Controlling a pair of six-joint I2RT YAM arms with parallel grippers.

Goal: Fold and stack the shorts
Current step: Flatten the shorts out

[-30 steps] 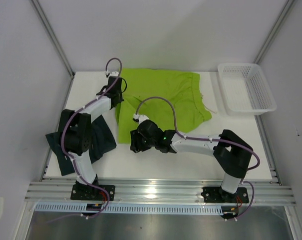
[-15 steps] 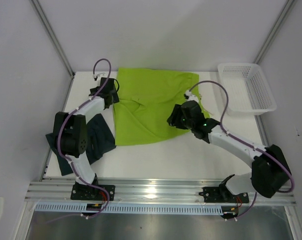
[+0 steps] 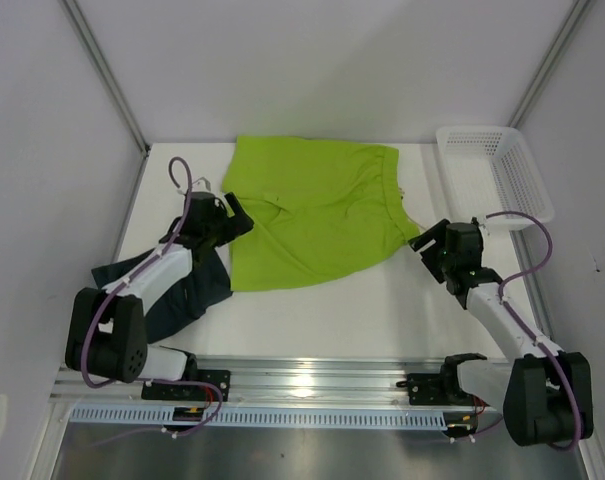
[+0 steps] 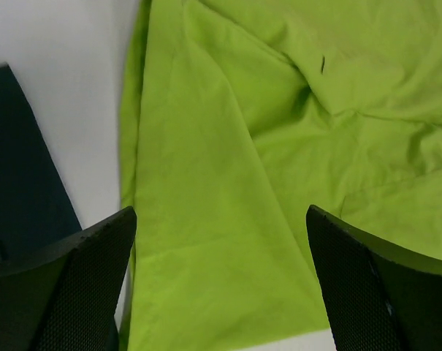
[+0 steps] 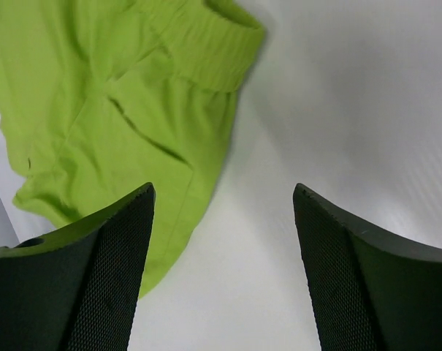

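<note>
The lime green shorts lie spread on the white table, waistband toward the right. The dark navy shorts lie crumpled at the near left, partly under the left arm. My left gripper hovers open at the green shorts' left edge. In the left wrist view its fingers frame green fabric with nothing between them, and the dark shorts show at the left. My right gripper is open beside the green shorts' right edge. Bare table and a strip of the green shorts' edge lie between its jaws, with the green waistband ahead.
A white mesh basket stands at the far right corner of the table. White walls with metal posts close in the back and sides. An aluminium rail carries both arm bases along the near edge.
Both grippers opened and let go of the green shorts. The left one drew back toward the near left, the right one swung across to the right edge. The green shorts now lie flatter.
</note>
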